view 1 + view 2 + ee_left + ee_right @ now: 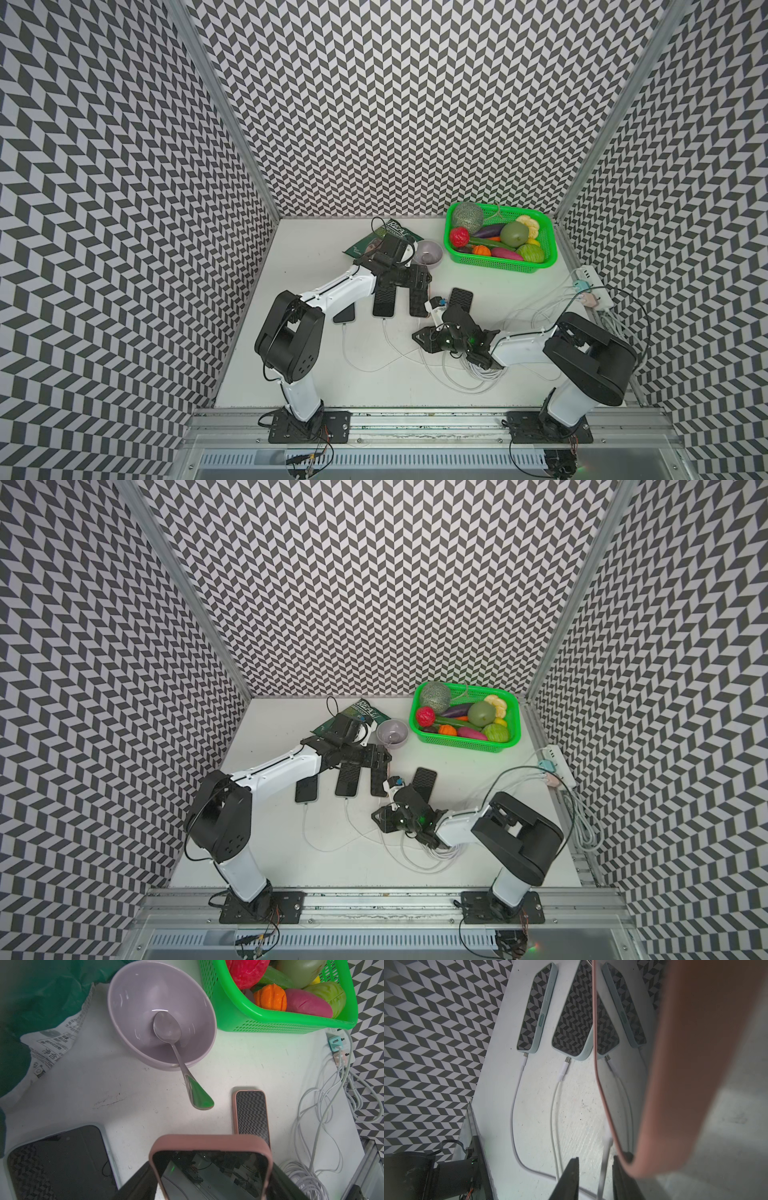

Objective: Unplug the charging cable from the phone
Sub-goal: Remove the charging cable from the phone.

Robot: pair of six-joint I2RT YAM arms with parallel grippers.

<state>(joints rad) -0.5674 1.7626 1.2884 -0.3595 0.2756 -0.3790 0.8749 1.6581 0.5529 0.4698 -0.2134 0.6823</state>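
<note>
**A:** How far along is this? Going left to right across the counter [316, 382], the two mint-cased phones [537, 1012] still have their leads plugged in, and nobody is near them.

**B:** Yeah, I reckon the job is the pink-cased phone [209, 1145] next along. The left tool [212, 1186] has it clamped across its width, standing on edge just above the counter. So the bracing part looks done.

**A:** And the pull?

**B:** Not yet, I'd say. The charging cable [604, 1159] runs between the fingers of the right tool [596, 1180], which stands narrow around it. There's a sliver of gap on either side, so I can't tell if it's actually pinching. The plug looks seated in the phone's end.

**A:** Anything you can't see?

**B:** The plug joint itself is a blur, jammed up against the lens. From above, the arms cover it. Further right, another pink phone [251, 1113] lies flat, and its bottom end is hidden, so no idea if it's plugged in. The coil of cables [478, 370] is too tangled to trace.
</note>
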